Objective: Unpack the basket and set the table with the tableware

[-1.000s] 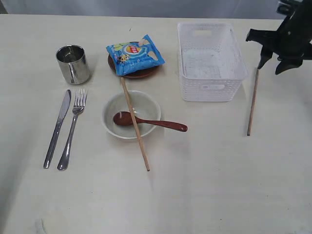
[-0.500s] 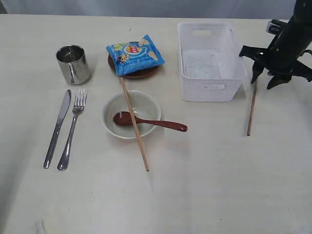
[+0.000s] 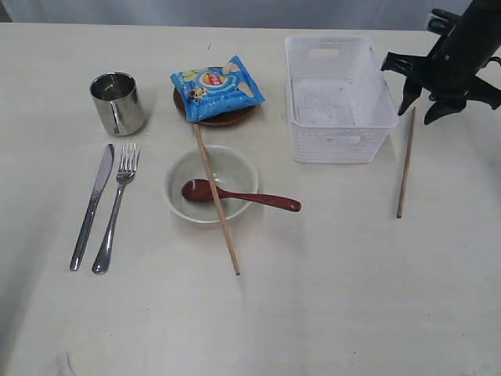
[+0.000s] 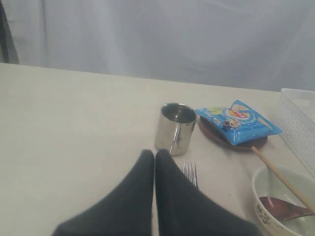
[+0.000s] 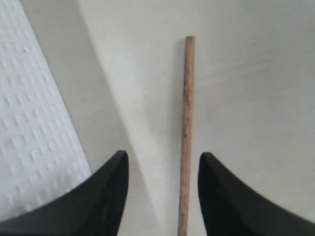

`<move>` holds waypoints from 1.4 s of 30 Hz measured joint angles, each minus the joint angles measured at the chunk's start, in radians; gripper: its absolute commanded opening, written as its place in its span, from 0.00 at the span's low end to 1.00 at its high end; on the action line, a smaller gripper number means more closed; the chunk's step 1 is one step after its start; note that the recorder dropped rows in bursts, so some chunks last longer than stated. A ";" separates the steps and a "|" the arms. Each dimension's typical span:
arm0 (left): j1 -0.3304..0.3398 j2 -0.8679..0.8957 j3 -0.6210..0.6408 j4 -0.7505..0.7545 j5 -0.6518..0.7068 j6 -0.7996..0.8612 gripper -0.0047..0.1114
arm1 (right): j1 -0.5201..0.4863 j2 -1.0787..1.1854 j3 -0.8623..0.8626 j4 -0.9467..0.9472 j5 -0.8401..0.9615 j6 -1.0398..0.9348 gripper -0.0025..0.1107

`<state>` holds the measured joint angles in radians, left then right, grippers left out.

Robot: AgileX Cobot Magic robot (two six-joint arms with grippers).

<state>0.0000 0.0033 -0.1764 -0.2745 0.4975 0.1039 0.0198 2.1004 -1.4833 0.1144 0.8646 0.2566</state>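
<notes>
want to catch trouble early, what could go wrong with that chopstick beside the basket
The right gripper hangs open over one end of the chopstick, beside the basket; coming down, a finger could catch the basket wall.
The chopstick is thin and flat on the table, so a pinch near its end may slip or swing it.
The other chopstick rests across the bowl; a knock could roll it off.

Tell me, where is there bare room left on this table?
Bare: the table strip below fork, bowl and lone chopstick in the exterior view, and the patch between spoon and that chopstick. Crowded: around the chip bag and bowl, bridged by the second chopstick.
</notes>
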 measured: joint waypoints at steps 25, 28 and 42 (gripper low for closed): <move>0.000 0.000 0.000 0.000 0.000 0.000 0.04 | -0.166 0.133 -0.066 0.476 0.054 -0.336 0.02; 0.000 0.000 0.000 0.000 0.000 0.000 0.04 | -0.166 0.142 -0.066 0.442 0.054 -0.334 0.02; 0.000 0.000 0.000 0.000 0.000 0.000 0.04 | -0.166 0.159 -0.068 0.294 0.074 -0.288 0.02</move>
<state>0.0000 0.0033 -0.1764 -0.2745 0.4975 0.1039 -0.1458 2.2598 -1.5511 0.4082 0.9385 -0.0319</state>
